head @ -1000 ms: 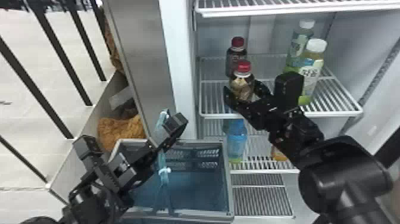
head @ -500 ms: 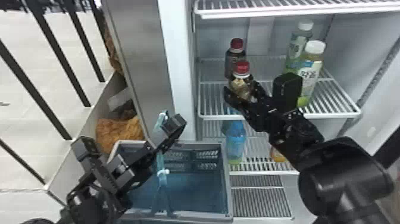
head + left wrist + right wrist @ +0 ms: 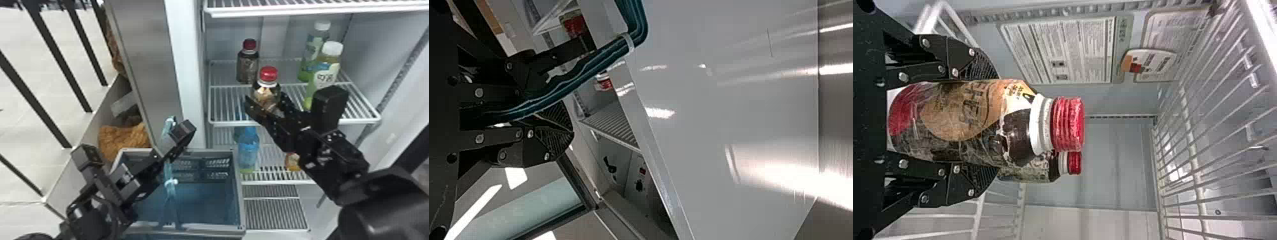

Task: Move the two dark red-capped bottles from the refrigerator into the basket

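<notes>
Well, the right tool (image 3: 265, 101) holds a dark, red-capped bottle (image 3: 960, 122) near the white wire shelf's (image 3: 225, 123) edge; a second dark, red-capped bottle (image 3: 247, 65) stands farther left. The left tool (image 3: 166, 156), closed, hangs near the grey-blue basket (image 3: 238, 191).

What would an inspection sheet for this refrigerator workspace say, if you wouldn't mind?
Surface: wire shelf, white, slatted.
Job's things: front red-capped bottle held; rear red-capped bottle upright on that shelf; basket below, outside the refrigerator.
Clutter: two white-capped bottles on the same shelf; blue bottle and orange item lower down.
Grippers: right gripper closed on the front bottle; left gripper shut, teal strap running across it.
Cables: nothing seen loose.
Surroundings: dark railing bars at the robot's left.
</notes>
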`<state>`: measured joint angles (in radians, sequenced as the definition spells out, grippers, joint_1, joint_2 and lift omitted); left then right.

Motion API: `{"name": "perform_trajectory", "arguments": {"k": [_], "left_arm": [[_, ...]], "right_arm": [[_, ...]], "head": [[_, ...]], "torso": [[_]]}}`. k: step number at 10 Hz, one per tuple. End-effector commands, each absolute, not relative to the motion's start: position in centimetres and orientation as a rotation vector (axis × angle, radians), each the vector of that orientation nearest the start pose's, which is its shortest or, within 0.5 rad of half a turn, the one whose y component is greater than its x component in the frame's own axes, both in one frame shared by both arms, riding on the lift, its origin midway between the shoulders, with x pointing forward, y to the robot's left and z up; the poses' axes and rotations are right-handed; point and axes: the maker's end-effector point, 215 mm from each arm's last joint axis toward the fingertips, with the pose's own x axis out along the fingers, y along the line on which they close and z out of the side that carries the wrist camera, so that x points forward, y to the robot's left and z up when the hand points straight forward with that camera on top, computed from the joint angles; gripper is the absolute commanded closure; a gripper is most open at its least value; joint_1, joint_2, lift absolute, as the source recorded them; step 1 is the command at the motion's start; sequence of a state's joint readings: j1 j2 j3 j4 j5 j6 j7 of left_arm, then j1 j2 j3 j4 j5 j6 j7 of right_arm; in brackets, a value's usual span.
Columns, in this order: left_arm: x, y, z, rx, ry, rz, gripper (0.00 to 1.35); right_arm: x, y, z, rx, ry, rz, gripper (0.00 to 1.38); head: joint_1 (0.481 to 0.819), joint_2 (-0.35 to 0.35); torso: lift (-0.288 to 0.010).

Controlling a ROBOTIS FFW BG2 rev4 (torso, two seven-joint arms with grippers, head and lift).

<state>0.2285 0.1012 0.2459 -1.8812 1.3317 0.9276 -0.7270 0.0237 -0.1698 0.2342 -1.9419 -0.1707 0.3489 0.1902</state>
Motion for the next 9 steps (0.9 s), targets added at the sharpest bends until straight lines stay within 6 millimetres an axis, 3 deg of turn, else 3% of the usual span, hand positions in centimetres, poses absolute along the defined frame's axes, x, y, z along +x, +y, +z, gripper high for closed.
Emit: {"name": "perform_trajectory", "arguments": {"k": [1,5,9], "left_arm": [[40.8,12.0,-23.9,-1.308,0.179,-1.048,1.2],[40.8,12.0,-24.0,-1.31,0.181,-1.047,1.2],[40.8,11.9,-24.1,-1.309,0.184,-1.047,1.2]], "right_arm": [[52.8,-7.0,-27.1,0.032,0.055,0.511,1.28],[48.5,-4.0,-27.3,0.104,0.098,0.609,1.28],[45.1,0.2,-29.1,0.173,0.175,0.733,1.28]], "head": [[0.693,0.049],[0.695,0.08],[0.695,0.129]], "torso": [[-0.034],[-0.034],[-0.034]]}}
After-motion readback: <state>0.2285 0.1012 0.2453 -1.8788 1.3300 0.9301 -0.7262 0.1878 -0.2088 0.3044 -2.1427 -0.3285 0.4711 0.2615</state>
